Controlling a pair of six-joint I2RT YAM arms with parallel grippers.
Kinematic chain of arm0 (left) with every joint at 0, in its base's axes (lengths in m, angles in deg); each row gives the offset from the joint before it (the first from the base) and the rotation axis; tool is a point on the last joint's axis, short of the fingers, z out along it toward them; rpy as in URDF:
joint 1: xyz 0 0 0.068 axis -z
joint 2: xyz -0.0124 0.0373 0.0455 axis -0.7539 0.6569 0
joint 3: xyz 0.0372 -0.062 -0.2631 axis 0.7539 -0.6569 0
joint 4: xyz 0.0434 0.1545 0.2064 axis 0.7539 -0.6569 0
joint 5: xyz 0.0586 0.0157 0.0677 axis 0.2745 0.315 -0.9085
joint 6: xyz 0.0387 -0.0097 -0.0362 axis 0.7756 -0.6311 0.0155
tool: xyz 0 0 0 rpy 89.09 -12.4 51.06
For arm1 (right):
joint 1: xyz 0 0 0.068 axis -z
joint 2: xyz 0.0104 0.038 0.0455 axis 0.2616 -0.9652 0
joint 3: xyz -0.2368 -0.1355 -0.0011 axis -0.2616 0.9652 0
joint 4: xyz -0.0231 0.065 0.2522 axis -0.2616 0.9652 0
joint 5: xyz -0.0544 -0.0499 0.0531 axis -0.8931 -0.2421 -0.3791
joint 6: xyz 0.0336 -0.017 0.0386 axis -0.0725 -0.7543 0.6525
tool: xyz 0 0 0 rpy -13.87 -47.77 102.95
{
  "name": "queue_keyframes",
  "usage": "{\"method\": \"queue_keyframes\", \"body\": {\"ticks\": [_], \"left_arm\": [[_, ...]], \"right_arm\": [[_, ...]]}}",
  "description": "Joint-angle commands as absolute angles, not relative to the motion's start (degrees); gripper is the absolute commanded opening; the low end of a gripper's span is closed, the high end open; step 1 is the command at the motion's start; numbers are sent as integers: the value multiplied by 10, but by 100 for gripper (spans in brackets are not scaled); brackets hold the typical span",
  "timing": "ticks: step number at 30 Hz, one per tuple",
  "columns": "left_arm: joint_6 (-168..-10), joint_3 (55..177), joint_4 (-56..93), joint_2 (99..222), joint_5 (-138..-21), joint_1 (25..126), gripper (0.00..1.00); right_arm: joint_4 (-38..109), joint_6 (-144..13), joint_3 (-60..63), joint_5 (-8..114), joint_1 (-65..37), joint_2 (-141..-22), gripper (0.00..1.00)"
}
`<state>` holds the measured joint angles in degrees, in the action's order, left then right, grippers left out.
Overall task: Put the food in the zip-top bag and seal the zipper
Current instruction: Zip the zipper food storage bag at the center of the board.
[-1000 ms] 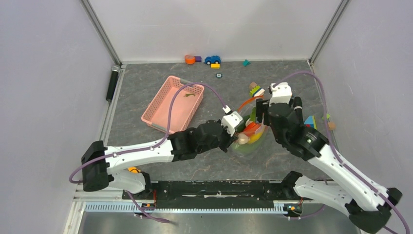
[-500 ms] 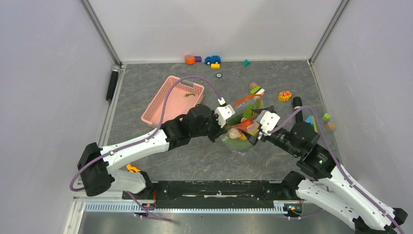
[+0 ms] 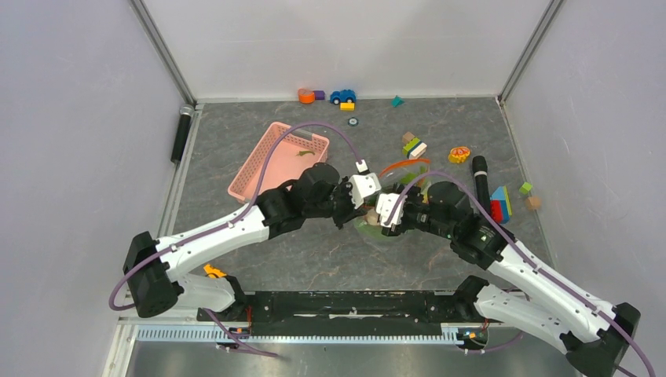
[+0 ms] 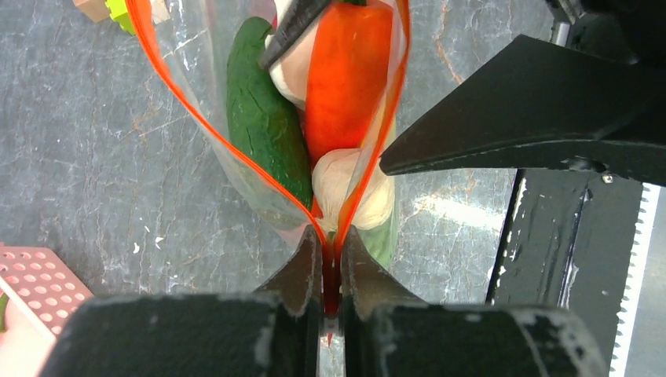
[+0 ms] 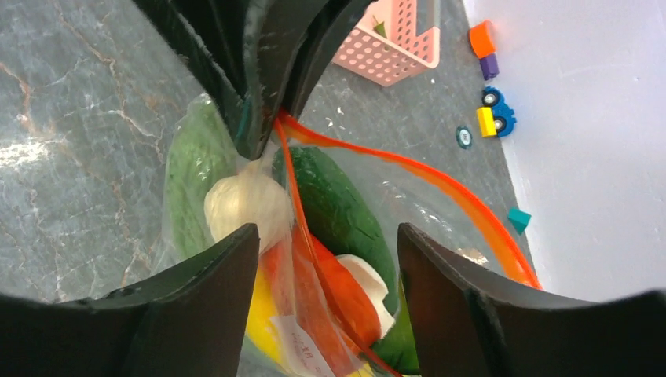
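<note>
Wrist views alone show left pincer (image 4: 331,263) pinching the zipper (image 4: 357,184), right pincer (image 5: 326,271) spread.

Even, diffuse overhead light fills all views, bright without harsh shadows. The grey marbled tabletop (image 3: 236,141) shows pale glare patches in the left wrist view. Close black gripper fingers (image 5: 196,314) look soft and blurred; the overhead view stays sharp.

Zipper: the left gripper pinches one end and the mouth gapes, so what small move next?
Probably bring the open right gripper down to close on the zipper beside the left gripper, ready to slide along it. The food is inside the bag, and the strips still stand apart.
</note>
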<state>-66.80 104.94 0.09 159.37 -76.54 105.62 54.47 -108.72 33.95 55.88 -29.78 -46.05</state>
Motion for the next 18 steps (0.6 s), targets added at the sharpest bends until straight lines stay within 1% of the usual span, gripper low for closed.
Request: {"method": "queue_keyframes", "body": {"ticks": [1,7,8,9,10,11,12,13,14,15,18], "left_arm": [[-621,1085,2,1572,-735,1054,2],[-620,1084,0,1566,-739,1054,2],[-622,1082,3,1564,-740,1054,6],[-630,1078,9,1561,-743,1054,18],[-638,1074,18,1557,-752,1054,36],[-648,1070,24,1553,-760,1054,60],[-660,1063,32,1547,-771,1054,66],[-668,1057,38,1541,-777,1054,68],[-675,1046,46,1531,-782,1053,79],[-685,1033,64,1519,-797,1054,99],[-739,974,119,1480,-873,1053,100]], "right_arm": [[564,-1127,315,561,-297,-476,62],[584,-1134,300,590,-297,-498,0],[584,-1133,301,595,-298,-498,0],[582,-1130,302,598,-297,-497,0],[581,-1129,303,601,-297,-496,0],[580,-1124,305,603,-297,-495,0],[576,-1118,307,602,-297,-493,0],[574,-1113,308,601,-297,-490,0],[570,-1106,310,599,-297,-489,0],[564,-1097,311,594,-297,-486,0],[545,-1068,313,572,-297,-479,0]]}}
